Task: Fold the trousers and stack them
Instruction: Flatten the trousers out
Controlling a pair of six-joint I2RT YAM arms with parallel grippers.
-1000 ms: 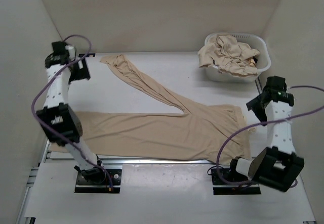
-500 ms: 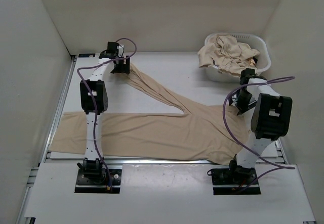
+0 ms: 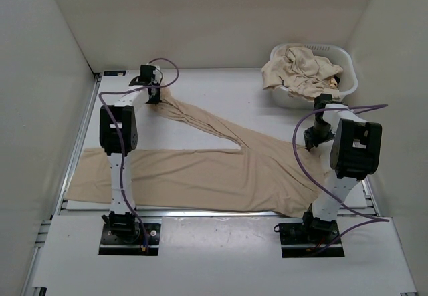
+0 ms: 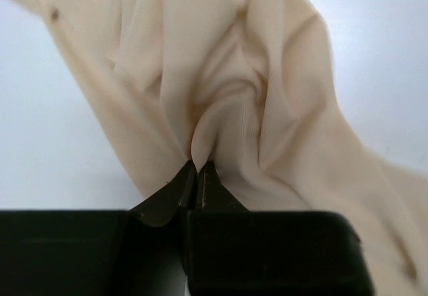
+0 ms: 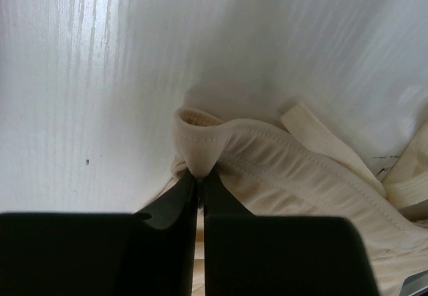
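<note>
The beige trousers [image 3: 221, 169] lie flat on the white table. One leg runs left along the front and the other slants to the back left. My left gripper [image 3: 155, 95] is at the end of the slanted leg, shut on a pinched fold of cloth [image 4: 234, 95], its tips [image 4: 198, 169] pressed together. Over at the right side, my right gripper [image 3: 313, 139] is shut on a raised fold of the stitched waistband [image 5: 294, 169], with its tips [image 5: 199, 176] closed under the fold.
A white slotted laundry basket [image 3: 348, 65] with more beige clothing [image 3: 301, 72] stands at the back right, just behind the right arm. White walls close in the table on the left, back and right.
Both arms swung out from the sides to the trousers. The left gripper closed on the far leg's end, which bunched. The right gripper closed on the waistband.
</note>
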